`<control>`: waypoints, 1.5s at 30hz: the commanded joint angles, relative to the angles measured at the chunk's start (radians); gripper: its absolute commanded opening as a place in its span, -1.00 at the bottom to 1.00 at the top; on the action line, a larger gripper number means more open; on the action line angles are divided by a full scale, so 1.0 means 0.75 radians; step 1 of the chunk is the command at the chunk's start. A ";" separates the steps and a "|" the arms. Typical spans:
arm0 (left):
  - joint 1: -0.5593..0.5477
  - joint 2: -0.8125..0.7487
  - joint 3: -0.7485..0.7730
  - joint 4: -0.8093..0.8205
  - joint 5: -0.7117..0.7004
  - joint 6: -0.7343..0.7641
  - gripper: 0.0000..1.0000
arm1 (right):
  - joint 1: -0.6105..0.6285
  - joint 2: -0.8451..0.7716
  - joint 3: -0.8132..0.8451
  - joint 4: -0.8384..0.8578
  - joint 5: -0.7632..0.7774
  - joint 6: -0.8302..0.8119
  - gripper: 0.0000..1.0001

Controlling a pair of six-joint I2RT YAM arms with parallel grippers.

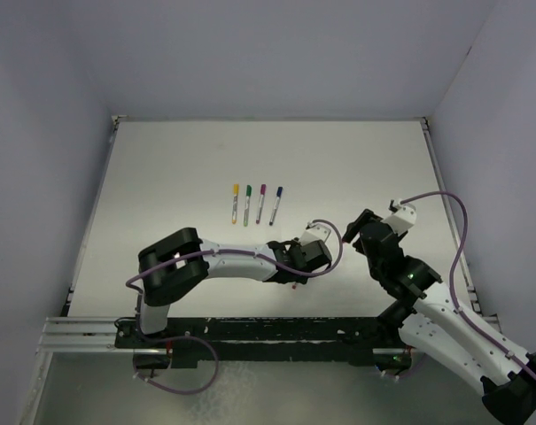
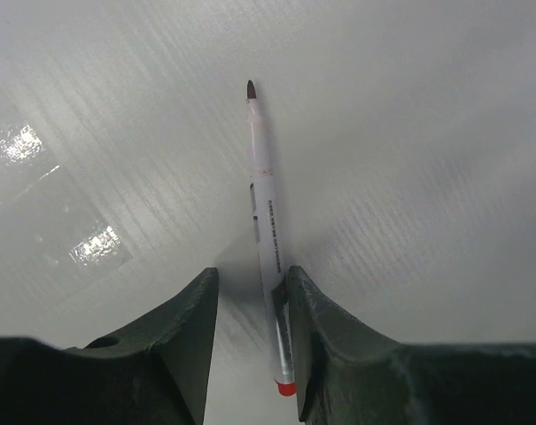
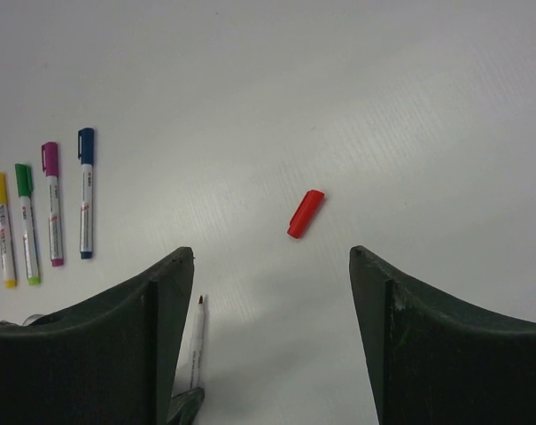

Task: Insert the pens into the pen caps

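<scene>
A whitish pen with a red end lies uncapped on the table, dark tip pointing away. My left gripper is open around it. The pen rests against the right finger, and a gap separates it from the left finger. Its tip also shows in the right wrist view. A red cap lies alone on the table ahead of my right gripper, which is wide open and empty. In the top view the left gripper is at centre front and the right gripper is to its right.
Four capped pens lie side by side in a row at mid-table: yellow, green, magenta and blue. They also show at the left of the right wrist view. Grey walls enclose the white table.
</scene>
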 commanded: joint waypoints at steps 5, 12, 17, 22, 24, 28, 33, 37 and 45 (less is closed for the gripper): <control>-0.006 0.022 -0.038 -0.149 -0.059 -0.056 -0.31 | -0.004 -0.004 0.008 0.011 0.035 0.042 0.45; -0.002 0.054 -0.061 -0.128 -0.011 -0.041 -0.57 | -0.005 -0.015 0.026 -0.021 0.030 0.053 0.45; -0.002 0.069 -0.106 -0.100 0.039 -0.044 -0.79 | -0.003 -0.026 0.049 -0.050 0.031 0.051 0.45; 0.002 0.070 -0.141 -0.065 0.083 -0.029 -1.00 | -0.003 0.010 0.071 -0.068 0.021 0.054 0.43; 0.011 0.053 -0.151 -0.051 0.092 -0.018 -1.00 | -0.005 0.050 0.080 -0.081 0.006 0.063 0.39; 0.047 -0.046 -0.206 0.009 0.103 0.006 -1.00 | -0.003 0.162 0.095 -0.106 -0.030 0.088 0.26; 0.064 -0.307 -0.296 0.111 0.070 0.090 -1.00 | -0.004 0.301 0.101 -0.087 -0.071 0.115 0.03; 0.062 -0.489 -0.362 0.157 0.017 0.152 -1.00 | -0.005 0.407 0.124 -0.073 -0.072 0.138 0.02; 0.062 -0.654 -0.455 0.176 -0.006 0.179 -1.00 | -0.093 0.674 0.190 0.017 -0.141 0.159 0.01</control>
